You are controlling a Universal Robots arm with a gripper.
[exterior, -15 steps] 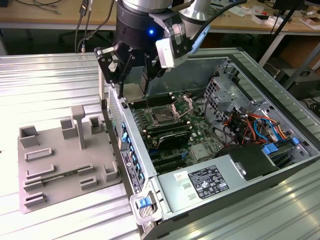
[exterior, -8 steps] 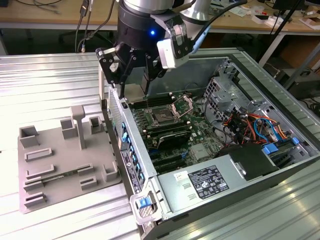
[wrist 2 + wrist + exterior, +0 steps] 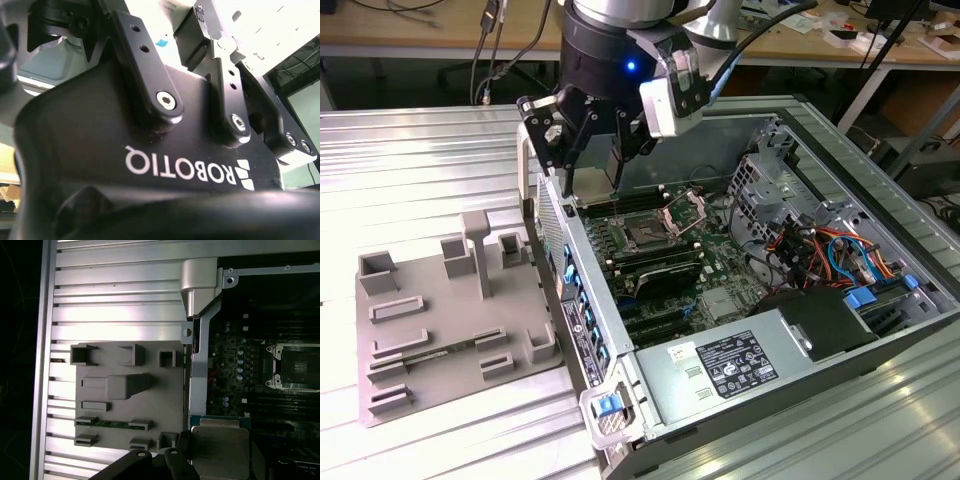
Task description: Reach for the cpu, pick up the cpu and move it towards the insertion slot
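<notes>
The cpu point(image 3: 220, 452) faces the first wrist camera flat, silvery lid up. It is square, so no long axis stands out, and its edges run parallel to the wall of the computer case point(image 3: 582, 300). A greenish rim shows along one edge, and the far edge is cut off by the frame. It hangs above the case wall and the edge of the green board, pinched between the dark fingers point(image 3: 137, 462) of the gripper point(image 3: 592, 185). In the exterior view the chip itself is hard to make out between the two thin fingertips, which point straight down just inside the case's near wall. The insertion slot point(image 3: 645, 235) lies at about 5 o'clock from the gripper in that view. It is a dark square socket, its metal frame point(image 3: 685, 212) hinged up and open at about 1 o'clock of it. In the first wrist view the slot point(image 3: 299, 367) is partly cut off at the picture's edge, apart from the chip. The open case also holds the long black memory slots point(image 3: 660, 268), a power supply point(image 3: 730, 365) at 5 o'clock, and a tangle of orange and blue cables point(image 3: 830, 250) at 3 o'clock. At 8 o'clock of the gripper sits the grey tray point(image 3: 430, 320), and a thin green strip point(image 3: 107, 423) lies between two of its raised frames. The second wrist view is close on the gripper's black housing point(image 3: 90, 150) and its linkage bolts.
</notes>
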